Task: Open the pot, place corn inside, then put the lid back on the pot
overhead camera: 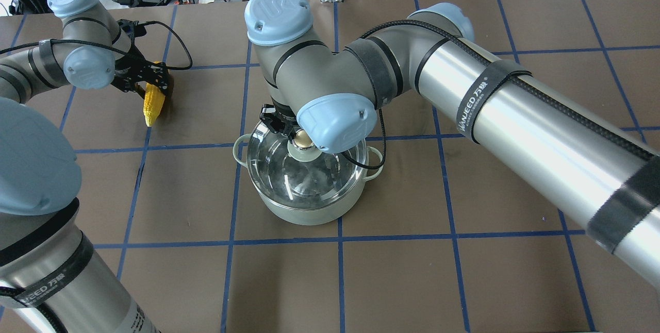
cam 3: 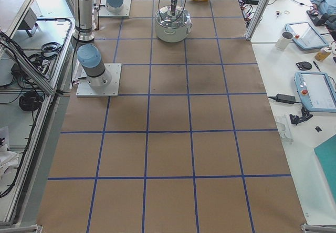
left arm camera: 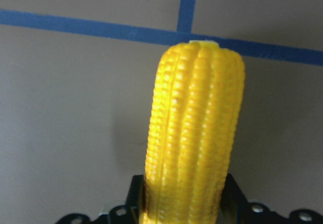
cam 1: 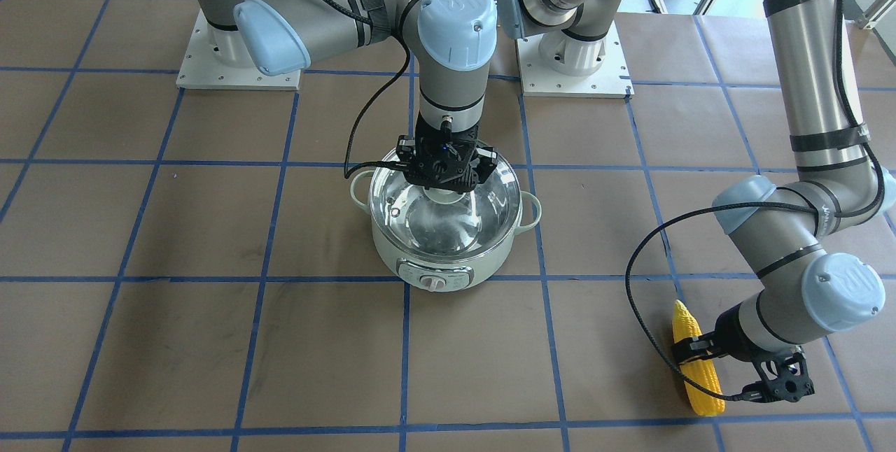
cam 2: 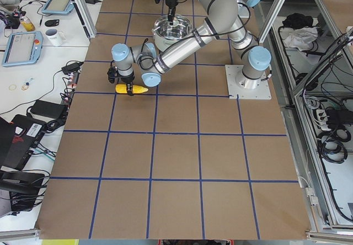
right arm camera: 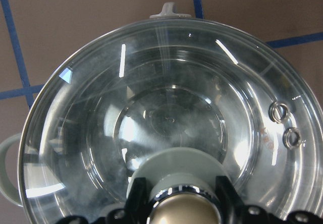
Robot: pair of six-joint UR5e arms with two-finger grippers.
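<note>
Brown paper table (cam 1: 175, 228), blue tape grid across it, operators' benches with tablets and a mug off to the side. Dead centre stands the pot (cam 1: 483, 266), mint-green, white dial facing away from the robot, and the lid (cam 1: 420, 217) is on it, covering the mouth, steel shining through the glass. Right arm is straight over the top: the right gripper (cam 1: 446, 182) points down onto the lid's knob (overhead camera: 303, 139), and the wrist view shows its black fingers (right arm camera: 136, 196) pressed in against either side of that gold-beige knob, pinching it.

Now out to the robot's left, well apart from the pot: the corn (cam 1: 703, 392) lies flat on the table near the far edge, pointed tip towards the robot. The left gripper (cam 1: 693, 352) comes in low from the side, its fingers (left arm camera: 135, 196) closing across the ear's middle, one at each flank, not yet clamped on the kernels. The blunt end of the ear sticks out ahead of the wrist camera, just short of a tape line.
</note>
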